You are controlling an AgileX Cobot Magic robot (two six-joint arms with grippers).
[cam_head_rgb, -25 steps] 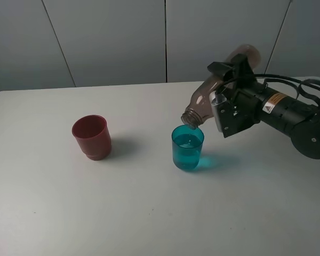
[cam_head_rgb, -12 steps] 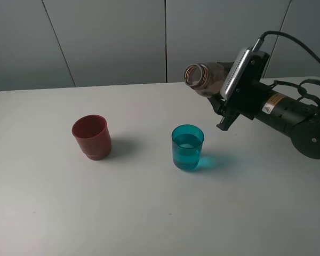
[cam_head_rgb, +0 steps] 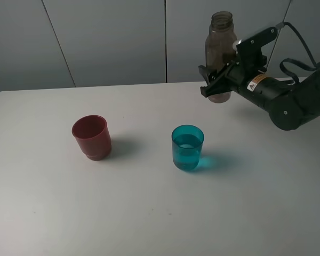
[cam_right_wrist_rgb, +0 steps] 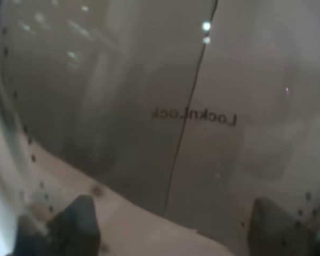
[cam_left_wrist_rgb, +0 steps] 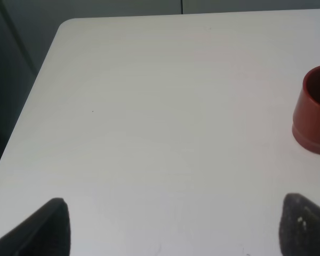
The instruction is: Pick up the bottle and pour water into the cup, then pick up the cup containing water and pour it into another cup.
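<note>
The smoky grey-brown bottle (cam_head_rgb: 220, 50) stands upright in the air at the back right, held by my right gripper (cam_head_rgb: 217, 80), which is shut on its lower body. The bottle (cam_right_wrist_rgb: 165, 106) fills the right wrist view, with fingertips (cam_right_wrist_rgb: 80, 218) dark at the lower edge. The teal cup (cam_head_rgb: 188, 148) stands on the table below and in front of the bottle, with water in it. The dark red cup (cam_head_rgb: 92, 137) stands to its left and also shows in the left wrist view (cam_left_wrist_rgb: 314, 109). My left gripper (cam_left_wrist_rgb: 170, 229) is open and empty over the white table (cam_left_wrist_rgb: 149, 106); it is out of the exterior view.
The white table (cam_head_rgb: 149, 213) has a rounded far-left corner and a grey panelled wall behind it. The right arm's black cable loops above the table at the far right.
The right gripper has swung the bottle from tilted over the teal cup to upright, lifting it up and back. The teal cup now holds water. The left gripper has not visibly moved.
</note>
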